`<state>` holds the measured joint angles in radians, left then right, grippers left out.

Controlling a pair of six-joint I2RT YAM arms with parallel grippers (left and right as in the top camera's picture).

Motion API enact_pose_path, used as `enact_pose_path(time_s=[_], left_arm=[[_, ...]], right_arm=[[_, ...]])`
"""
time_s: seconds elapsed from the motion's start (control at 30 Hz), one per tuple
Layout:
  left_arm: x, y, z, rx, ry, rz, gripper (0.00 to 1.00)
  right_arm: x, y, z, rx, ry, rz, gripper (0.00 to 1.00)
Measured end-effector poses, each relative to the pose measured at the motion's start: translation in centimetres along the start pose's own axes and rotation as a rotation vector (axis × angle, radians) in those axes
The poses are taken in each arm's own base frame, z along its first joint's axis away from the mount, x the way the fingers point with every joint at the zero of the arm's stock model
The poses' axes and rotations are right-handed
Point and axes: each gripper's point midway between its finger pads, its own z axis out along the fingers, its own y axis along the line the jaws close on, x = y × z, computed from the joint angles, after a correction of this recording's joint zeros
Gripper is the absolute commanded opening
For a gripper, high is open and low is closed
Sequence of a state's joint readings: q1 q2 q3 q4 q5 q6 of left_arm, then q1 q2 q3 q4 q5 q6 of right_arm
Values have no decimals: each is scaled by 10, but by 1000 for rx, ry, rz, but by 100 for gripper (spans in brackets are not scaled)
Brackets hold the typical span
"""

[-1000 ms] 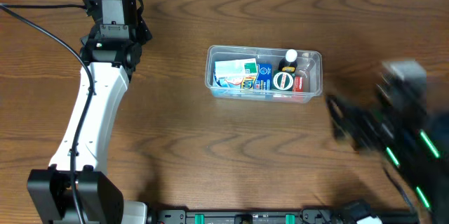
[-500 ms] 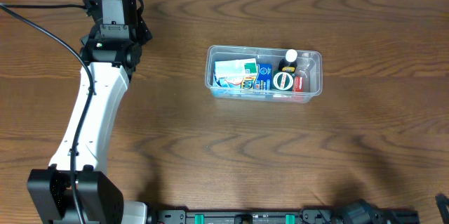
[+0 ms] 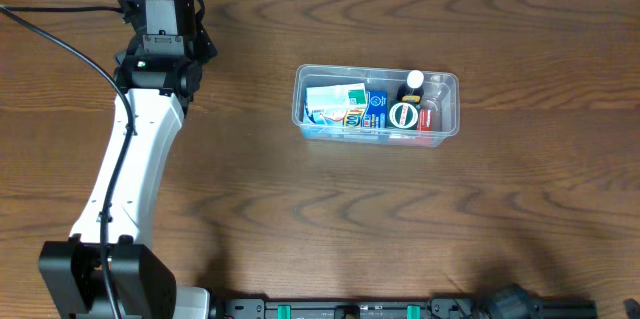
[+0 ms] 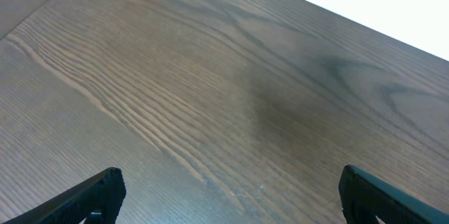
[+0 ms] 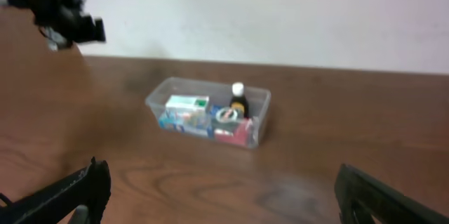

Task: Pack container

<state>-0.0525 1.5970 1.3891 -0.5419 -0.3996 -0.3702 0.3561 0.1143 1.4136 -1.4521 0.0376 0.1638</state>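
Overhead: container on the bench, holding small boxes, a dark bottle and a round tin. Nothing loose lies near the container, so I judge the packing done.

Left wrist: my left hand is spread wide and empty, over bare bench; no container in sight.

Right wrist: my right hand is spread wide and empty, well short of the container. Only this view shows the bottle upright.
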Motion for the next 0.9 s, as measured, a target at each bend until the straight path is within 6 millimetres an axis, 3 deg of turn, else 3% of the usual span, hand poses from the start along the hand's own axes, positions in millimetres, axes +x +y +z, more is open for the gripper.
enact_pose_path(time_s=[0.27,0.5,0.63,0.77,0.9], left_arm=[[0,0,0,0,0,0,98],[0,0,0,0,0,0,98],[0,0,0,0,0,0,98],[0,0,0,0,0,0,98],[0,0,0,0,1,0,98]], right_arm=[[-24,5,0,-21,-101,4,99],[-19,3,1,-14,-80,19,99],[-27,4,3,-14,-113,20,99],[-27,0,20,11,-111,21,99],[-10,-8,57,61,-53,19,99]])
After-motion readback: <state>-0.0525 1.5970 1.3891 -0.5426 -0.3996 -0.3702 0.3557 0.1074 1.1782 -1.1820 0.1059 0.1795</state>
